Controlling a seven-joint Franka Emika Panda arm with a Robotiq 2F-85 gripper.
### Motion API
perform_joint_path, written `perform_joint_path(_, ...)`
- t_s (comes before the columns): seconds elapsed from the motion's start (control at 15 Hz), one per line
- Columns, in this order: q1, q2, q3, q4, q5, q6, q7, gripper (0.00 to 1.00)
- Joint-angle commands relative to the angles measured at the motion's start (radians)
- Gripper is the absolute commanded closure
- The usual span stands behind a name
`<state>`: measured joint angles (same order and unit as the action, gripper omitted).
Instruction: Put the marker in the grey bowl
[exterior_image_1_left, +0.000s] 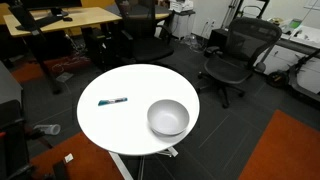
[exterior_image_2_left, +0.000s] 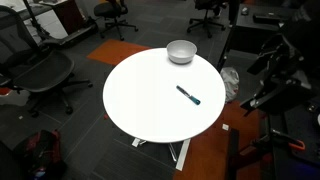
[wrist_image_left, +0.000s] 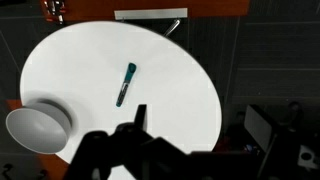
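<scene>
At the lower left of your wrist view, the grey bowl (wrist_image_left: 35, 125) sits upright near the edge of the round white table (wrist_image_left: 185, 95). Right of it, at mid-frame, the marker (wrist_image_left: 125, 83) lies flat on the tabletop, well apart from the bowl. Your gripper (wrist_image_left: 130, 128) shows dark at bottom centre, off the marker; how wide its jaws stand, you cannot tell.

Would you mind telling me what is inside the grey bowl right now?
Nothing shows inside the grey bowl; its near inner wall is hidden by the rim. The marker lies apart on the table.
</scene>
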<state>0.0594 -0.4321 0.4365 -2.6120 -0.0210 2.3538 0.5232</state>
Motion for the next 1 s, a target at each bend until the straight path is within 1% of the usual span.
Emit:
perform_joint_path(0.0, 0.027, 0.005, -0.027, 0.001, -0.017, -0.002, 0.012, 0.0)
perform_joint_path(0.2, 0.027, 0.005, -0.027, 0.001, -0.017, -0.002, 0.012, 0.0)
perform_joint_path(0.6, 0.018, 0.039, -0.064, 0.012, -0.023, 0.01, 0.005, 0.0)
perform_joint_path(0.93, -0.01, 0.093, -0.095, 0.02, -0.051, 0.033, 0.025, 0.0)
